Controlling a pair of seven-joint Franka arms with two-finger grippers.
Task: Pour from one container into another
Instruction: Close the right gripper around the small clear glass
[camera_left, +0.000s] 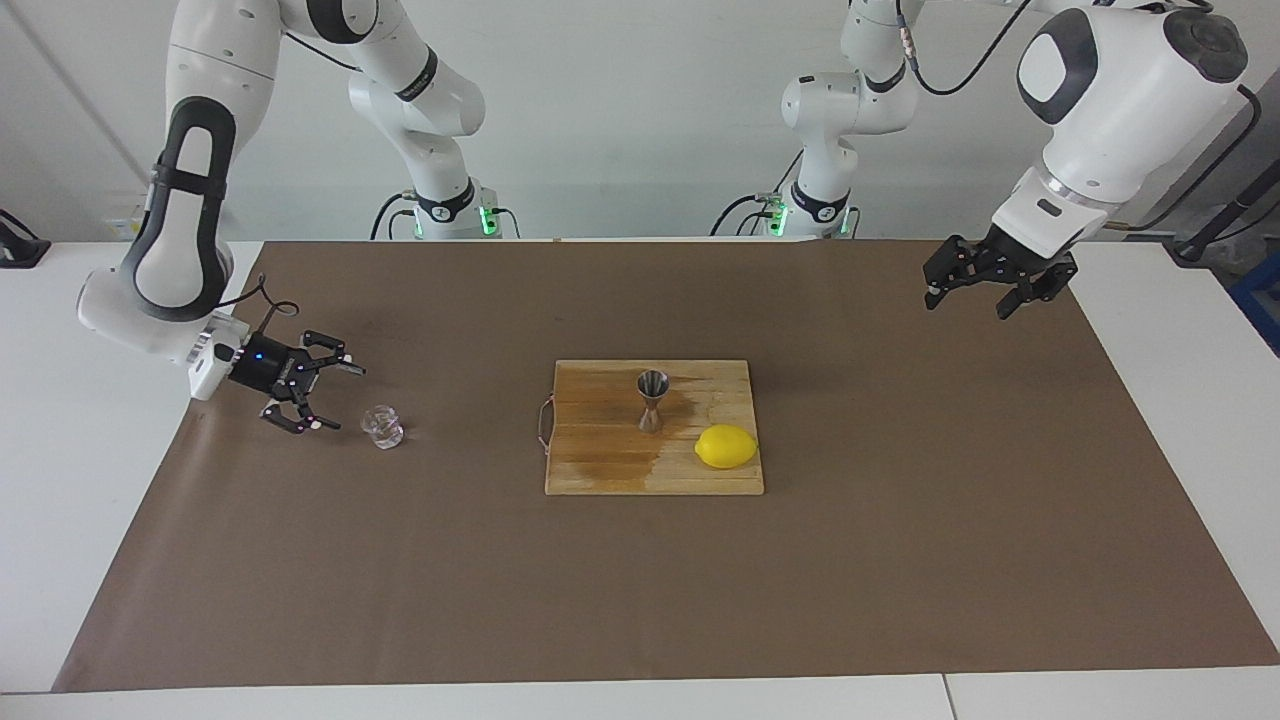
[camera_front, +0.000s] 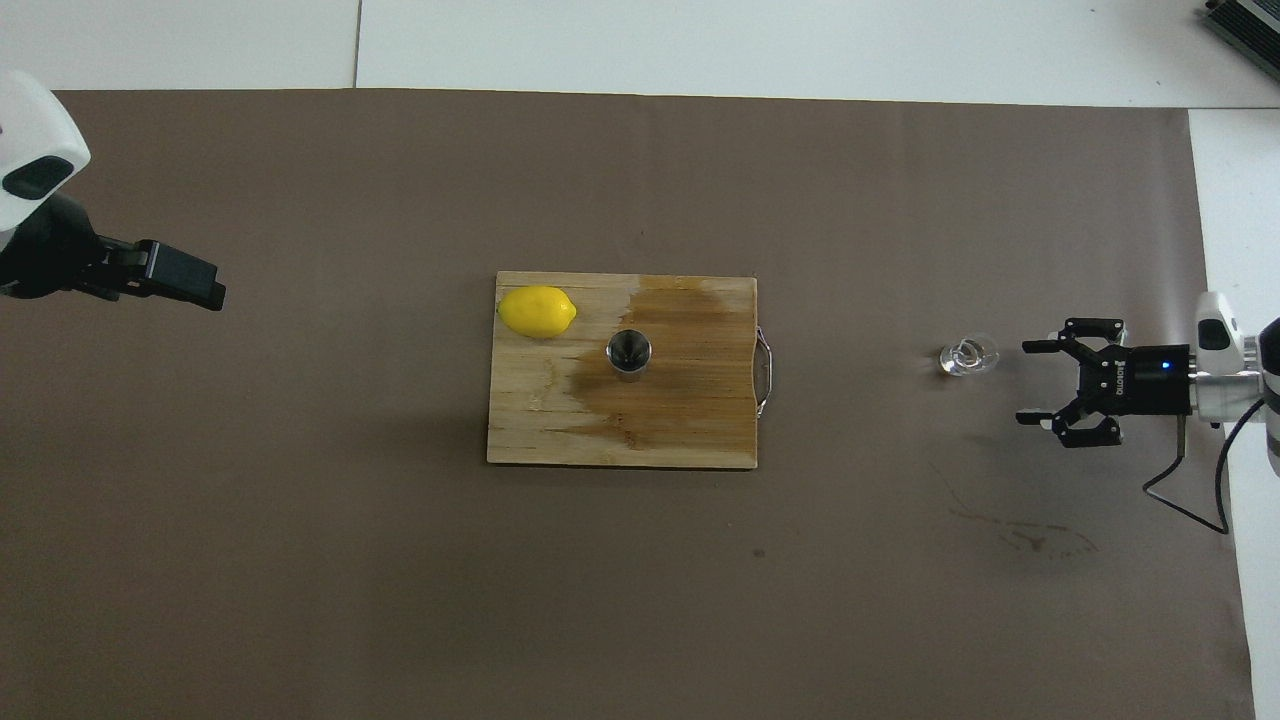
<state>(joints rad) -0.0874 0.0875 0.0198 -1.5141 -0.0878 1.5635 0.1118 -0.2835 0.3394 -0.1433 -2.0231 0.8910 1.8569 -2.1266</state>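
Overhead view shows the small glass cup (camera_front: 967, 357) standing on the brown mat (camera_front: 300, 560) toward the right arm's end of the table, well apart from the wooden cutting board (camera_front: 620, 440); its clear facets are hard to make out and whether it holds any liquid cannot be told. The right gripper (camera_front: 1036, 382) sits low just beside the cup, turned sideways toward it with fingers spread wide, not touching it. The steel jigger (camera_left: 652, 398) stands upright on the board on a dark wet-looking patch, with the lemon (camera_left: 726, 446) near it on the board, toward the left arm's end. The left gripper (camera_left: 975, 296) hangs raised over the mat's edge at the left arm's end, the arm waiting; its fingers are wide open
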